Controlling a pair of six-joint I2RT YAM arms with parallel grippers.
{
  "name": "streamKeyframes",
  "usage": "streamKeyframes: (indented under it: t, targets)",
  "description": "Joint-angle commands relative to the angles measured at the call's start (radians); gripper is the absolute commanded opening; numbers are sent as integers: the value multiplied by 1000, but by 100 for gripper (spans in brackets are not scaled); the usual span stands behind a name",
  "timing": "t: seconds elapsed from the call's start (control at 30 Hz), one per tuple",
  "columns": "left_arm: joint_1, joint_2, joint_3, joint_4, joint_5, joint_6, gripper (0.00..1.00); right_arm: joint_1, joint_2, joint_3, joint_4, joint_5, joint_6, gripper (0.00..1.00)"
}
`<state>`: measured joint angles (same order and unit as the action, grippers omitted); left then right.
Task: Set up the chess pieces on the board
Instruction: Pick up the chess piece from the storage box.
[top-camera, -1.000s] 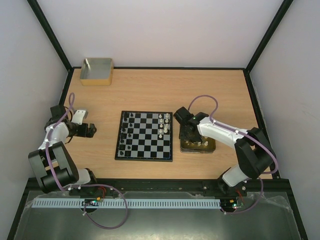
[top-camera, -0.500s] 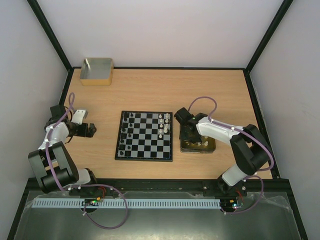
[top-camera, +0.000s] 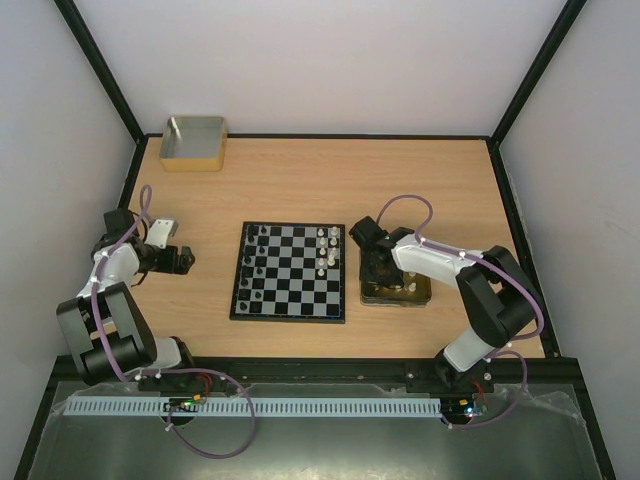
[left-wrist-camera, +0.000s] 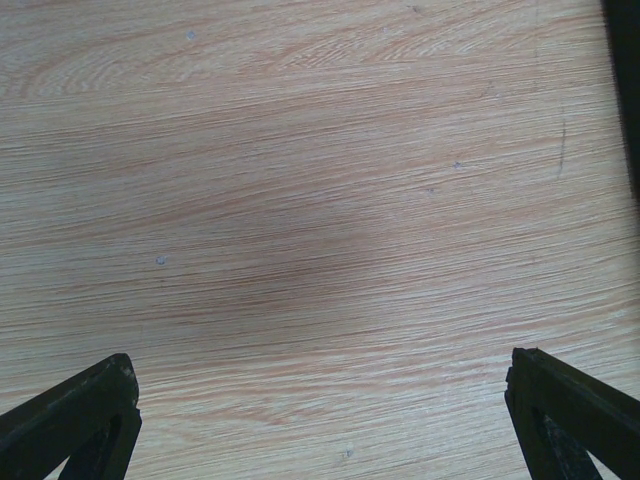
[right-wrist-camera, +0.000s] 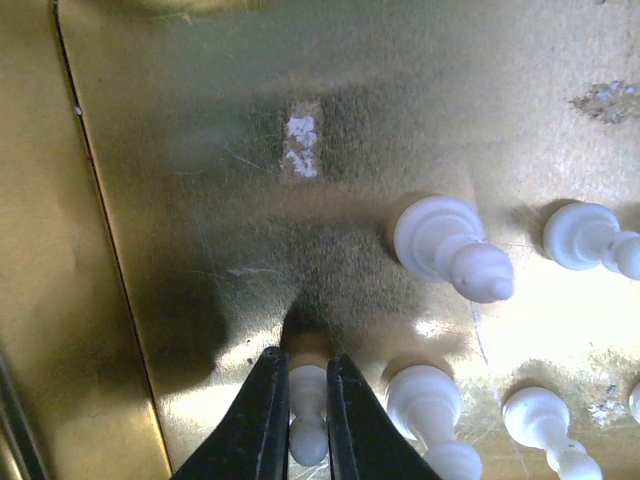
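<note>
The board (top-camera: 290, 271) lies mid-table with a few black chess pieces (top-camera: 259, 251) on its left side and cream-white ones (top-camera: 325, 251) near its right edge. My right gripper (right-wrist-camera: 308, 368) is down inside the gold tin (right-wrist-camera: 180, 200), shut on a cream-white pawn (right-wrist-camera: 309, 410) that stands on the tin's floor. Several more white pieces (right-wrist-camera: 450, 245) stand in the tin beside it. In the top view the right gripper (top-camera: 378, 270) is over the tin (top-camera: 420, 292), just right of the board. My left gripper (top-camera: 183, 262) is open and empty, left of the board, over bare wood (left-wrist-camera: 320, 220).
A grey box with a tan rim (top-camera: 193, 143) stands at the far left corner of the table. Black frame rails run along the table's edges. The tin's raised wall (right-wrist-camera: 40, 300) lies just left of my right fingers.
The right arm has shifted only slightly over the tin. The left arm has not moved.
</note>
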<state>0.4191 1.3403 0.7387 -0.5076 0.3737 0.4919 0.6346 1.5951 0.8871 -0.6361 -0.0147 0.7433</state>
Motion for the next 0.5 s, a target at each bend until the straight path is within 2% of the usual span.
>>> streamKeyframes:
  t: [0.0, 0.47]
  targets:
    - [-6, 4, 14, -3, 2, -13, 100, -4, -16, -3, -10, 24, -4, 7]
    - [-14, -6, -12, 6, 5, -13, 100, -3, -103, 55, -111, 50, -2, 7]
